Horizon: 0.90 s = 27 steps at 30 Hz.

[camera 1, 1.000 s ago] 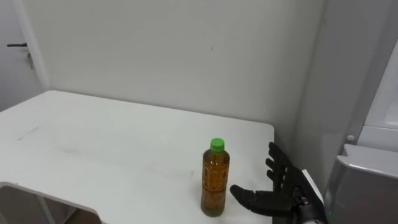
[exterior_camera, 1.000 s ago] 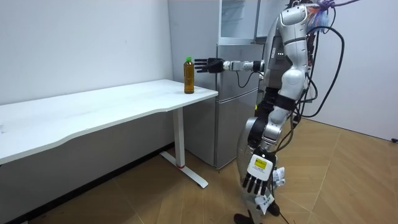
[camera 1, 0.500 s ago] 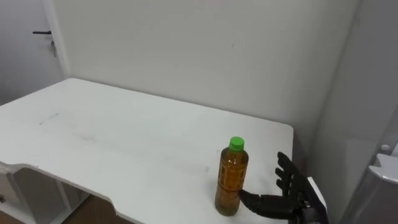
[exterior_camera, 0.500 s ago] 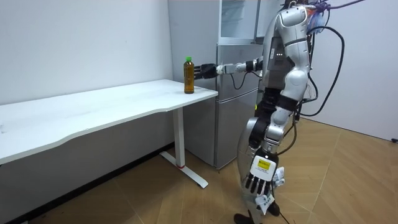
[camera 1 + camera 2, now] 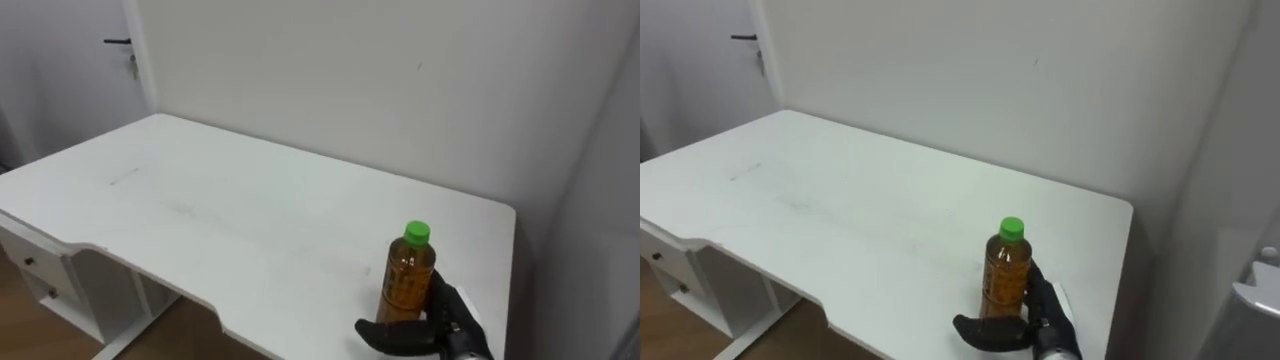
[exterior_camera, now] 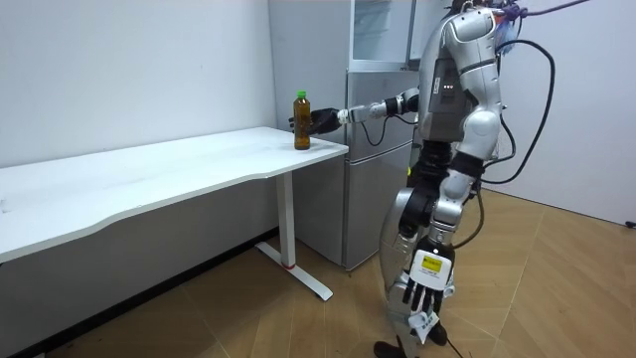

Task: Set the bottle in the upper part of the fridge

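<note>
The right robot hand (image 5: 390,333), a moment ago spread beside the bottle (image 5: 407,285), now is open round its base. The bottle stands at the desk's (image 5: 200,220) right end, so it looks ready for lifting. The left robot hand (image 6: 425,290) hangs relaxed.

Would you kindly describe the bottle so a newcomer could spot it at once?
On the long white table, look at the end nearest the fridge. An upright bottle of amber liquid stands there, its green cap and the right hand around its base marking it out.
</note>
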Available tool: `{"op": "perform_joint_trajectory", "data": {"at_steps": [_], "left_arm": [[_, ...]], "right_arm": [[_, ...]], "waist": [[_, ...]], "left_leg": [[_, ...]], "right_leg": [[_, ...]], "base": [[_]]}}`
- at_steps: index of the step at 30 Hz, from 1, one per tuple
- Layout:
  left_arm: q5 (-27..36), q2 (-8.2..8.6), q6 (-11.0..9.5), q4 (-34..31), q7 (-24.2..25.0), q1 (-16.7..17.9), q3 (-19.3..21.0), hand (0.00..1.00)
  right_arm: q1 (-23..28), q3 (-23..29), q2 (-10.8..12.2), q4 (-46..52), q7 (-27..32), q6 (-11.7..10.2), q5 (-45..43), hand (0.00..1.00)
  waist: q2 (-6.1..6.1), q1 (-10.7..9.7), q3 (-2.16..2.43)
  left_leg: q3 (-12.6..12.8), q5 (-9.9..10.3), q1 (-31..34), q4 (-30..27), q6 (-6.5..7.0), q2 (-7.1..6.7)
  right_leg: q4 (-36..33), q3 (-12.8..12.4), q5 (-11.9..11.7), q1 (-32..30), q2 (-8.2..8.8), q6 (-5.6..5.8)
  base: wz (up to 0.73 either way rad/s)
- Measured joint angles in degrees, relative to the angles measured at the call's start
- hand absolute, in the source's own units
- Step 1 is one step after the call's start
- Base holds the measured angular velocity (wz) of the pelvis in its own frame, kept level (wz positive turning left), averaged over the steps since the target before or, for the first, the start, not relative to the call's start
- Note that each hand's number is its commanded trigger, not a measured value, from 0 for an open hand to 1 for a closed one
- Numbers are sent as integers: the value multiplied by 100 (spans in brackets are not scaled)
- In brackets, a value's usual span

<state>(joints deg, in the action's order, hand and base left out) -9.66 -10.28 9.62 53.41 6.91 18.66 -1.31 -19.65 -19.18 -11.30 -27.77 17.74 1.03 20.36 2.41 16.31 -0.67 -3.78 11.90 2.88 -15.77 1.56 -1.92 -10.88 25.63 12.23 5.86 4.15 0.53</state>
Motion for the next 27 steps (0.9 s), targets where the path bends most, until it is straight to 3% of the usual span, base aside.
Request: {"op": "perform_joint_trajectory", "data": {"at_steps": [8,10,18,23,25,27], "left_arm": [[0,-31,-49,11,5,-15,28,0],[13,-29,-83,12,-3,-16,69,0],[281,-60,-158,15,-7,-43,100,0],[573,-78,-264,134,-7,-71,45,0],[661,-111,-261,129,-7,-89,-2,0],[756,-130,-262,132,-9,-148,-66,0]], "right_arm": [[-181,37,5,-390,422,-33,-23,0],[-195,38,6,-403,515,-55,-23,0],[-315,34,-9,-651,665,-309,206,0],[-399,30,-13,-823,746,-507,201,0],[-428,34,-15,-826,793,-540,208,0],[-577,46,-33,-911,838,-545,190,0]], "waist": [[25,141,-14],[14,150,-44],[-19,149,-65],[-31,145,-71],[10,127,-41],[0,118,-46]], "left_leg": [[-31,0,156,-102,0,2],[-51,0,195,-143,0,5],[-110,-10,367,-246,2,-4],[-137,-11,516,-317,-1,4],[-170,-11,660,-378,-2,7],[-220,-12,840,-491,-5,17]], "right_leg": [[-38,58,-11,-75,-9,4],[-80,66,-11,-104,-6,4],[-92,125,-23,-207,-9,-16],[-93,157,-43,-309,-17,-39],[-105,220,-45,-409,-16,-43],[-143,267,-58,-533,-30,-63]], "base": [[5],[5],[4],[2],[11],[10]]}}
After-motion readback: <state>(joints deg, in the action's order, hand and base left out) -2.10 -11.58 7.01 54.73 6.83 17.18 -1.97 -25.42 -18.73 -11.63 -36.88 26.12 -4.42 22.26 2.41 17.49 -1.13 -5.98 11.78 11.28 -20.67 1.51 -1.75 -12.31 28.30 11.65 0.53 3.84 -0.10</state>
